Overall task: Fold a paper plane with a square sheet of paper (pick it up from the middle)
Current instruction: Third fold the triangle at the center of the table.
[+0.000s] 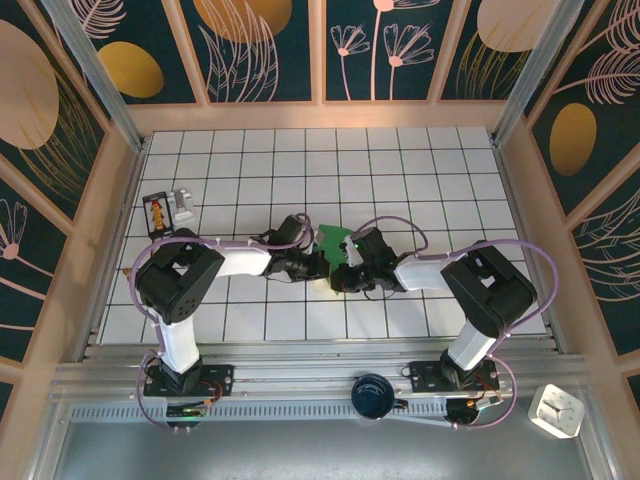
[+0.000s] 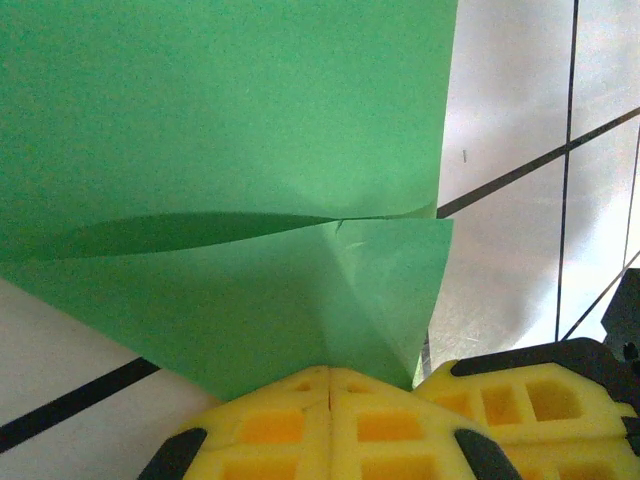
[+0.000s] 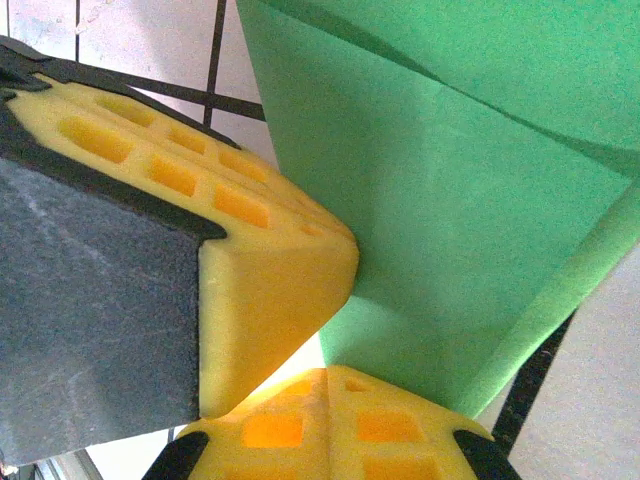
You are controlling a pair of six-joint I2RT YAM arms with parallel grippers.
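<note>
Closest up, yellow foam pads of the left claw (image 2: 330,385), pressed tight together with no gap, nipping the lowest tip of the square sheet of paper (image 2: 200,150). Same on the other side: right claw (image 3: 325,400) closed just as tightly on a lower edge of the green sheet, with a pad (image 3: 270,260) of the left claw butting in just beside it. Sits near the middle of the white tiled desk (image 1: 400,170), caught between the two wrists when seen from above; hard to tell whether lifted clear or touching the tiles. Shows a straight crease, plus a loose flap bowing open along a curved line rather than lying flat. Looks very light, thin and limp: likely bends under its own weight, springs open at any unpressed fold, and keeps a mark wherever squeezed hard. Probably slides easily on smooth tiles and tears if pulled from both ends at once. Best taken by an edge or corner close to the fold line, with only a small bite of paper between the pads. Calls for some slack between the two grips, then for pressing flat against the desk to set a crease.
</note>
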